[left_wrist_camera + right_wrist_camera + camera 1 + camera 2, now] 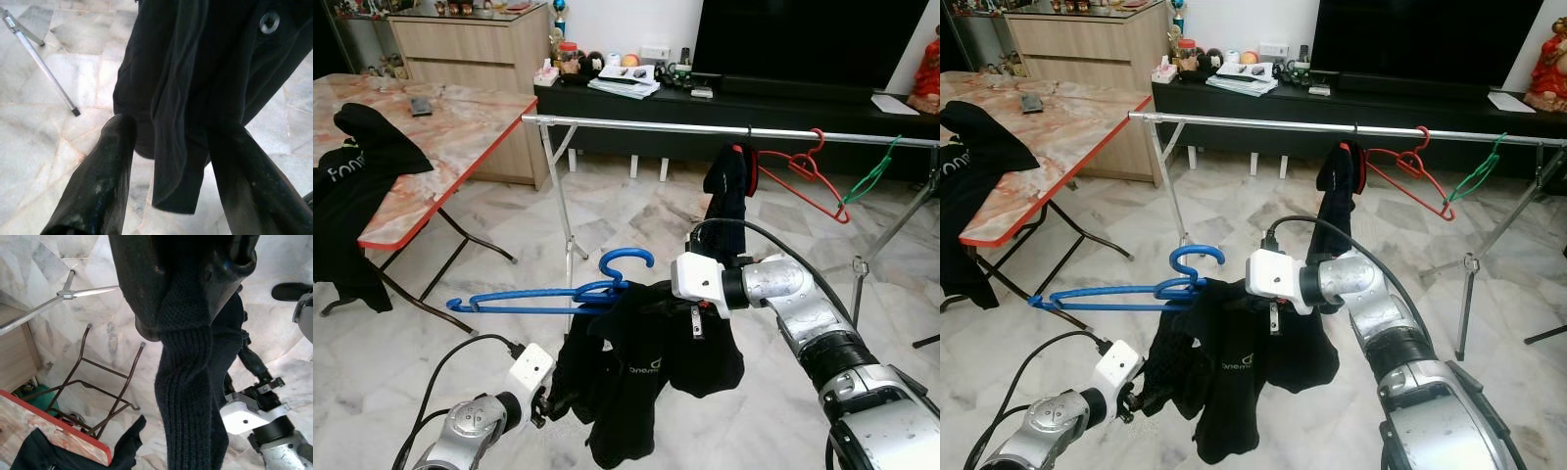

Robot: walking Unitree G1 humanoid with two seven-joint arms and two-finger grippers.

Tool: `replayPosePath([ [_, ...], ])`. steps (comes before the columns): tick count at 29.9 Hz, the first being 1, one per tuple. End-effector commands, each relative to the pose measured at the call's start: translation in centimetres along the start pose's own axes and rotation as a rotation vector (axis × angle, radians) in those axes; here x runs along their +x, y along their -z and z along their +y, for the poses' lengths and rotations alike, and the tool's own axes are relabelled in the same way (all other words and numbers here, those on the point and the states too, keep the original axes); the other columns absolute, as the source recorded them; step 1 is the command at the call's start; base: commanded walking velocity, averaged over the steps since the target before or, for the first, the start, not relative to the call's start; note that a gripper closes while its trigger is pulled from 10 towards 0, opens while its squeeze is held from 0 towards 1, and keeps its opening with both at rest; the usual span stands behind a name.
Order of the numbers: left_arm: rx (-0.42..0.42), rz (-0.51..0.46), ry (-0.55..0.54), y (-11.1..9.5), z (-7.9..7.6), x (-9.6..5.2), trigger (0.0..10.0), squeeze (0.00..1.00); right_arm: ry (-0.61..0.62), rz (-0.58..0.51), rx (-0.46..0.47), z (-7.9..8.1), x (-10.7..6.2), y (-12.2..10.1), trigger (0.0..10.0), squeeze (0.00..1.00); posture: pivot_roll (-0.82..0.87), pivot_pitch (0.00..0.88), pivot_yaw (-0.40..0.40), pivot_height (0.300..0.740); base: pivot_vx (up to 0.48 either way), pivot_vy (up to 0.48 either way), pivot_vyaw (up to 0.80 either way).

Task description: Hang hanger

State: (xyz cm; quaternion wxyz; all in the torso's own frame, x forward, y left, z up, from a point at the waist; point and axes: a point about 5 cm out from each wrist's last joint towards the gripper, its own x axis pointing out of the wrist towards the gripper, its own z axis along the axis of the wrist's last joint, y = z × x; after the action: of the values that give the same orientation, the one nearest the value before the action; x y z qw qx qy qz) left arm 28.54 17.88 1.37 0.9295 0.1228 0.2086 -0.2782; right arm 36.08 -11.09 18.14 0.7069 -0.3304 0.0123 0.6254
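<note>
Left eye view: the right tool (636, 299) is out in front of the robot, below the silver clothes rail (705, 127), its fingers buried in the collar of a black shirt (646, 362). The right wrist view confirms it: fingers clamped on the ribbed black collar. The blue hanger (558, 292) sits in that same grip zone, lying nearly flat, hook curling upward at the shirt end, long arm pointing off to the robot's left, well short of the rail. The shirt droops from the hanger end in a bunched mass.

Down low, the left tool (171, 161) is at the shirt's lower left edge. In the left wrist view its two black fingers (98, 166) stand spread apart, with a hanging fold of the black fabric between them, not pinched.

On the rail itself: a black garment (729, 186), a red hanger (803, 176) beside it and a green hanger (871, 174) farther right. To the robot's left, a marble-patterned tabletop (450, 127) with a red edge carries another black shirt (352, 166) draped over its side.
</note>
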Motion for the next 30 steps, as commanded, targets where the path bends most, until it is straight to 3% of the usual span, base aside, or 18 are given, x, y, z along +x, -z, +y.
replayPosePath([
  [1, -0.019, 0.032, -0.002, 0.72, -0.14, -0.13, 0.0, 0.0, 0.056, -0.048, -0.037, -1.38, -0.44, -1.57, 0.0, 0.0, 0.07, 0.0, -0.056, 0.74, 0.0, 0.0, 0.0],
  [10, -0.053, 0.011, -0.016, 0.59, -0.3, 0.04, 0.0, 0.0, 0.06, -0.058, -0.031, -1.49, -0.44, -1.7, 0.0, 0.0, 0.07, 0.001, -0.056, 0.74, 0.0, 0.0, 0.0],
  [11, -0.056, 0.008, -0.018, 0.52, -0.33, 0.09, 1.5, 0.0, 0.059, -0.059, -0.031, -1.5, -0.43, -1.73, 0.0, 0.0, 0.07, 0.001, -0.056, 0.74, 0.0, 0.0, 0.0],
  [12, -0.058, 0.004, -0.019, 0.47, -0.35, 0.13, 1.5, 0.0, 0.058, -0.061, -0.031, -1.48, -0.41, -1.75, 0.0, 0.0, 0.07, 0.001, -0.056, 0.74, 0.0, 0.0, 0.0],
  [13, -0.066, -0.005, -0.026, 0.35, -0.36, 0.21, 5.5, 0.0, 0.055, -0.064, -0.032, -1.42, -0.38, -1.76, 0.0, 0.0, 0.07, 0.002, -0.056, 0.74, 0.0, 0.0, 0.0],
  [14, -0.073, -0.009, -0.03, 0.28, -0.33, 0.24, 6.0, 0.0, 0.053, -0.066, -0.031, -1.4, -0.35, -1.76, 0.0, 0.0, 0.07, 0.002, -0.055, 0.74, 0.0, 0.0, 0.0],
  [15, -0.078, -0.014, -0.033, 0.2, -0.29, 0.26, 7.1, 0.0, 0.053, -0.066, -0.03, -1.37, -0.33, -1.75, 0.0, 0.0, 0.07, 0.002, -0.055, 0.74, 0.0, 0.0, 0.0],
  [16, -0.081, -0.017, -0.034, 0.15, -0.27, 0.28, 7.1, 0.0, 0.052, -0.067, -0.03, -1.36, -0.32, -1.74, 0.0, 0.0, 0.07, 0.002, -0.055, 0.74, 0.0, 0.0, 0.0],
  [17, -0.084, -0.021, -0.035, 0.09, -0.24, 0.28, 8.5, 0.0, 0.051, -0.068, -0.029, -1.33, -0.31, -1.73, 0.0, 0.0, 0.07, 0.003, -0.055, 0.74, 0.0, 0.0, 0.0],
  [18, -0.085, -0.023, -0.036, 0.07, -0.24, 0.28, 3.6, 0.0, 0.051, -0.068, -0.029, -1.32, -0.31, -1.73, 0.0, 0.0, 0.07, 0.003, -0.055, 0.74, 0.0, 0.0, 0.0],
  [19, -0.085, -0.023, -0.036, 0.07, -0.24, 0.28, 3.6, 0.0, 0.051, -0.068, -0.029, -1.32, -0.31, -1.73, 0.0, 0.0, 0.07, 0.003, -0.055, 0.74, 0.0, 0.0, 0.0],
  [20, -0.088, -0.025, -0.039, 0.06, -0.22, 0.27, 0.0, 0.0, 0.051, -0.068, -0.028, -1.33, -0.32, -1.74, 0.0, 0.0, 0.07, 0.003, -0.055, 0.74, 0.0, 0.0, 0.0],
  [30, -0.08, -0.033, -0.073, -0.01, 0.24, 0.1, 0.0, 0.0, 0.056, -0.065, -0.022, -1.33, -0.39, -1.6, 0.0, 0.0, 0.07, 0.001, -0.055, 0.74, 0.0, 0.0, 0.0],
])
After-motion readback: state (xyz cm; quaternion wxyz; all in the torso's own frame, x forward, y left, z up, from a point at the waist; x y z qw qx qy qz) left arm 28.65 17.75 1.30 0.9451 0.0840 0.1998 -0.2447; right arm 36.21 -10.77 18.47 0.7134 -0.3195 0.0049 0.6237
